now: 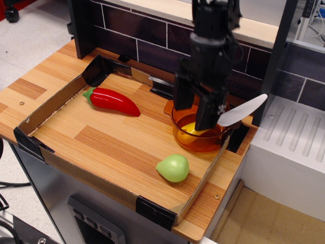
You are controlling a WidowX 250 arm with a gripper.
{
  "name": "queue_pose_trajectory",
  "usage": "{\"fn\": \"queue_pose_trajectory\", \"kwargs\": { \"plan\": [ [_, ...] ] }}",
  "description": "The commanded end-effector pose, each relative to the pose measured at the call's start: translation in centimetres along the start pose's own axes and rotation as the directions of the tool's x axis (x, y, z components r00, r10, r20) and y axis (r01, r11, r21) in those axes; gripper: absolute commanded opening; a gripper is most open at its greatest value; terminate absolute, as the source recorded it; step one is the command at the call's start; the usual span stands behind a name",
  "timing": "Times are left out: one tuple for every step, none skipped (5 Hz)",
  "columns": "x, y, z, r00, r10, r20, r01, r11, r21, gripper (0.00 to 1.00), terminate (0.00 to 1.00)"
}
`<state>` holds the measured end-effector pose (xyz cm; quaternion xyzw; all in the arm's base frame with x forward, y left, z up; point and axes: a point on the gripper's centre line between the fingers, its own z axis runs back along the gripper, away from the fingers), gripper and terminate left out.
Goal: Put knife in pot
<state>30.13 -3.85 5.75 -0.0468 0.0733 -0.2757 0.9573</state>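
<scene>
The knife rests with its yellow handle (191, 129) inside the orange translucent pot (189, 141) at the right end of the tray. Its white blade (241, 111) sticks up and out over the pot's right rim. My black gripper (197, 108) hangs just above the pot with its fingers (183, 96) spread apart, and the handle lies below them. The gripper is open and holds nothing.
A red pepper (111, 101) lies at the tray's back left. A green fruit (173, 168) sits in front of the pot. The cardboard-edged wooden tray (61, 96) has low walls. A dark brick wall stands behind, and a white unit (289, 147) is at the right.
</scene>
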Motion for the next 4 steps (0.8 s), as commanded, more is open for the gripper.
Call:
{"fn": "queue_pose_trajectory", "kwargs": {
  "plan": [
    [-3.3, 1.6, 7.4, 0.977, -0.021, 0.212, 0.024, 1.000, -0.013, 1.00, 0.00],
    [-5.1, 2.4, 8.5, 0.974, 0.041, 0.225, -0.043, 0.999, 0.005, 1.00, 0.00],
    [-5.1, 2.4, 8.5, 0.974, 0.041, 0.225, -0.043, 0.999, 0.005, 1.00, 0.00],
    [-5.1, 2.4, 8.5, 0.974, 0.041, 0.225, -0.043, 0.999, 0.005, 1.00, 1.00]
  ]
}}
